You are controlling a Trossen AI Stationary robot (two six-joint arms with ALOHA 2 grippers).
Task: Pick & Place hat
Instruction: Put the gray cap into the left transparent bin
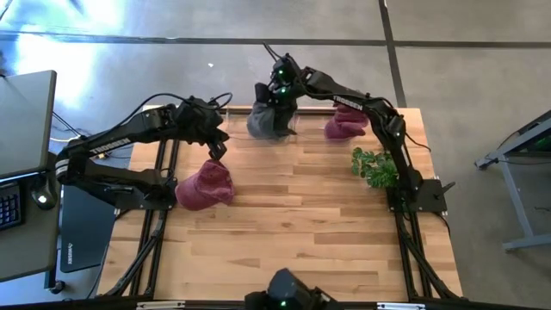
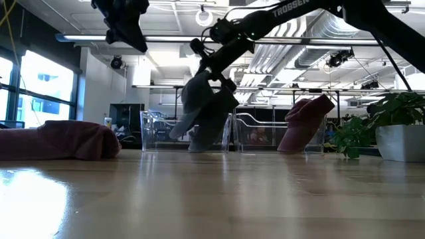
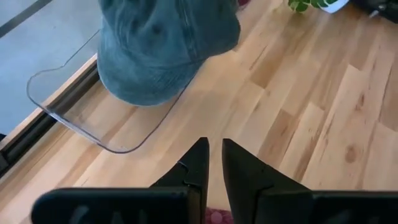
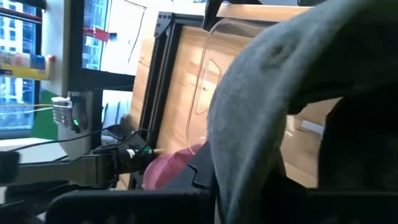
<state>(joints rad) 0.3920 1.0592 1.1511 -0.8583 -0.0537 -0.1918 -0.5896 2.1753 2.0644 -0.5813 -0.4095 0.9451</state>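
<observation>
The right claw (image 1: 277, 96) is clenched on the gray denim cap (image 1: 270, 121), holding it up off the wooden table (image 1: 293, 215) over a clear plastic bin (image 3: 74, 118) at the far edge; in the low view the cap (image 2: 202, 109) hangs tilted, its brim drooping. The left claw (image 1: 219, 149) hovers above a maroon hat (image 1: 206, 185) lying on the table's left side, its fingers (image 3: 198, 165) closed together and holding nothing. A second maroon hat (image 1: 344, 125) rests near the far right edge, beside a small potted plant (image 1: 374, 165).
</observation>
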